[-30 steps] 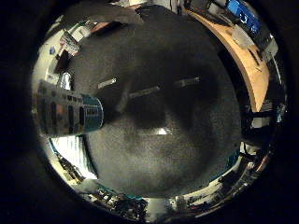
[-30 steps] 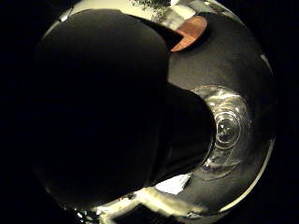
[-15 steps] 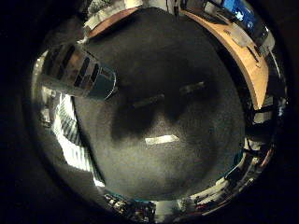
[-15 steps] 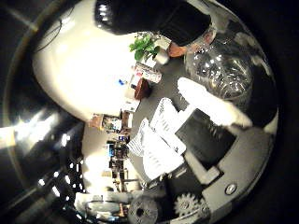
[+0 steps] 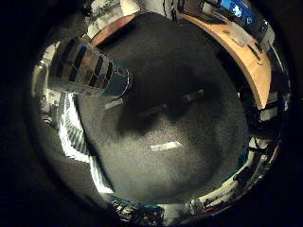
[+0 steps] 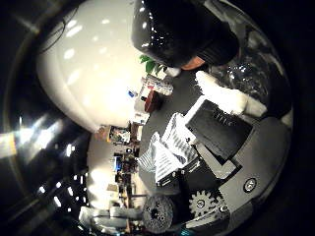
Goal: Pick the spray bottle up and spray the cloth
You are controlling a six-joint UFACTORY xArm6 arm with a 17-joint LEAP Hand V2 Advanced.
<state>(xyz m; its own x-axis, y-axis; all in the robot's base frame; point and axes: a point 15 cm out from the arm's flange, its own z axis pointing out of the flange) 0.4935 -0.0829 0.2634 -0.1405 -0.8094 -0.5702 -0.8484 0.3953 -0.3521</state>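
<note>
Beside the palm: one spray bottle [image 5: 90, 71] with a dark-and-pale patterned label, close against the little-finger side, above the dark table [image 5: 180, 156].
Cloth: one striped cloth [image 5: 75, 137] lies on the table just past the bottle — seen again beyond the fingers [image 6: 219, 130] in the thumb-side view.
Hand: one right hand [image 6: 221, 162]; whether its fingers clasp the bottle cannot be told.
Edges: table rim [image 5: 246, 61] is dark, well away from the bottle.
Open room: broad bare tabletop beside the cloth.
</note>
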